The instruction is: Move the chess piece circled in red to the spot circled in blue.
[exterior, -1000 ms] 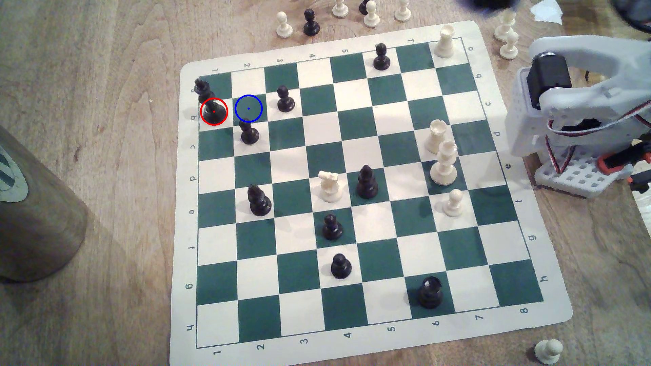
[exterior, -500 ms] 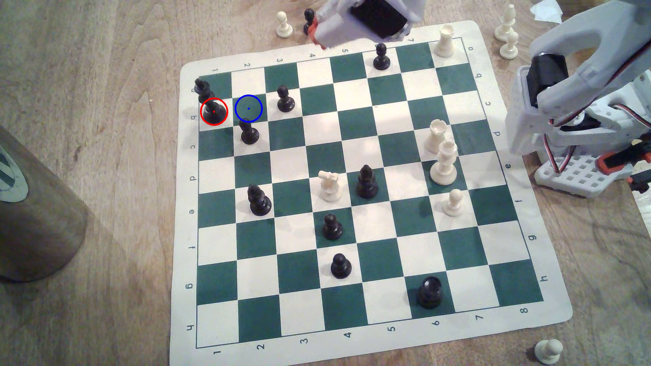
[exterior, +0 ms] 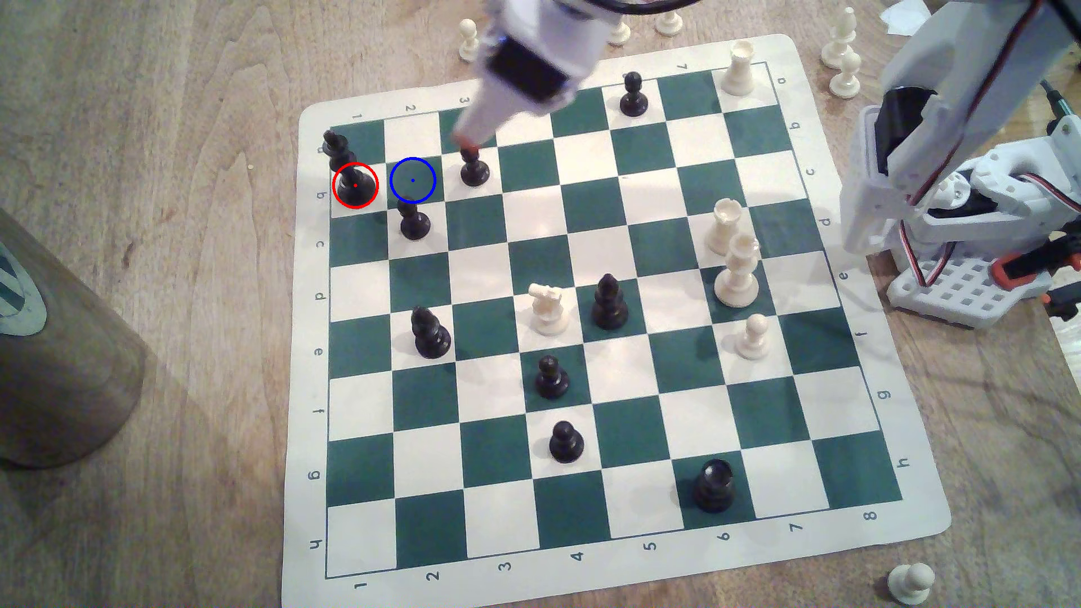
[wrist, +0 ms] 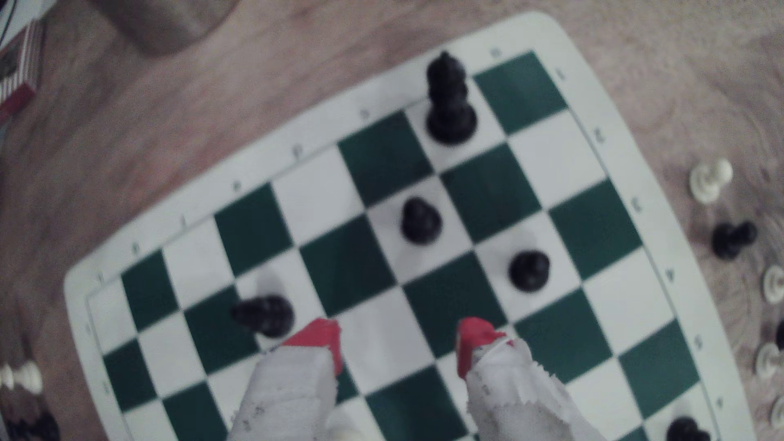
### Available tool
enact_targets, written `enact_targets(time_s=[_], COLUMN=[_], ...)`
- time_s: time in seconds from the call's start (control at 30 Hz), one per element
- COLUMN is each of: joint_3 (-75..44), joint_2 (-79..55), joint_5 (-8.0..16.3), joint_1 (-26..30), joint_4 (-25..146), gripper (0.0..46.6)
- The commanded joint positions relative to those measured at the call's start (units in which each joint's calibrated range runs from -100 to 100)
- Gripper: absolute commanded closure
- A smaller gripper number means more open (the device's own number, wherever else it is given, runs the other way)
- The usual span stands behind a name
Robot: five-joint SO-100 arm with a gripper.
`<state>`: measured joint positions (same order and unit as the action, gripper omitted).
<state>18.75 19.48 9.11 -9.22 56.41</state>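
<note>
Glossy black plastic on the chess piece (exterior: 353,181), upper left of the exterior view. Smooth, matt, vinyl-like sheet for the board (exterior: 591,327), printed green and cream. Matt, grained wood on the table (exterior: 175,175). Matt white plastic on the gripper (wrist: 399,347), red-tipped fingers (wrist: 322,339).

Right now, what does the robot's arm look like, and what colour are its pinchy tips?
The arm is made of white plastic parts with black motor blocks set into them. Thin red, black and white cables loop along it, and its white base has a grid of holes with an orange clamp. The gripper has two white fingers, each ending in a bright red tip. One finger's white wrapping has a jagged edge.
</note>
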Motion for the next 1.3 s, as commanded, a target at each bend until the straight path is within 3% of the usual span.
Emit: enact_targets(time_s=[0.0,0.27,0.8,1.27], joint_3=[-11.05,-20.93,-40.15,-41.33], joint_2=[-4.88,-17.53,-35.19,-42.83], joint_5=[1.07,-0.73,-0.93,-0.98], joint_1=[-0.6,-1.38,-2.4,-3.02], joint_4=[-3.59,-2.93,-4.57,-8.34], gripper=[28.9,30.6,30.1,29.5])
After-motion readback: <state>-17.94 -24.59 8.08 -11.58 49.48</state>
